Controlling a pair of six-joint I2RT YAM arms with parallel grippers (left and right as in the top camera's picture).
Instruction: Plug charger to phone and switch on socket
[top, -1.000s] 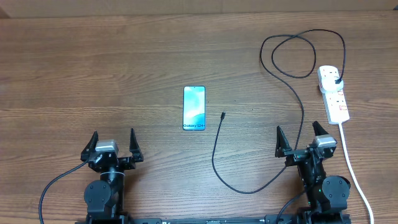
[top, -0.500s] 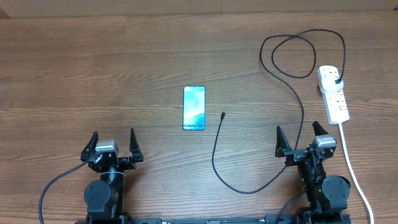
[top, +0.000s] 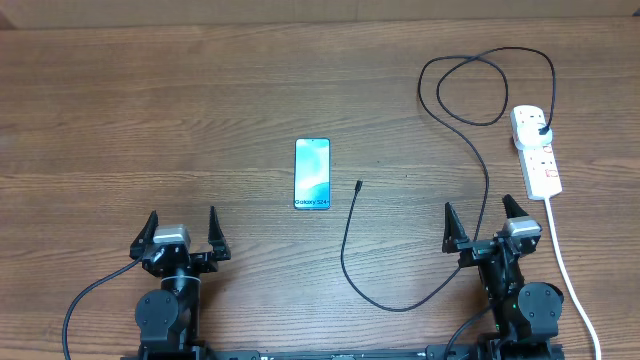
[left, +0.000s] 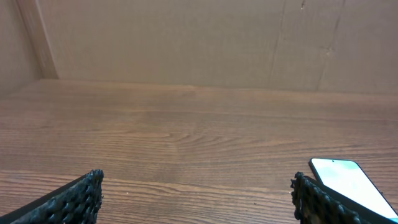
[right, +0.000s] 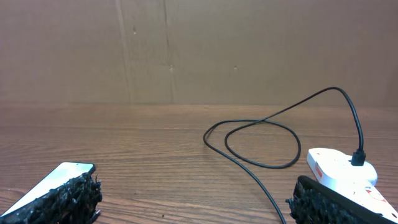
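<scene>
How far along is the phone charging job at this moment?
Done: the charger is plugged into the socket. In hand: nothing; the left pincer and right pincer are open and empty. Left: the charger's tip lies beside the phone, unconnected; the socket switch comes after.

Even, bright overhead light, soft faint shadows, no glare, sharp focus across all three views.

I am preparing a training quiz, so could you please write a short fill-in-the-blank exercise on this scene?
The phone lies with its lit screen facing ____.
The connector tip of the charger lies to the ____ of the phone.
The charger's other end is plugged into the socket, whose switches are ____.
The jaws of the left gripper and right gripper stand ____.
Missing words: up; right; red; open.
</scene>
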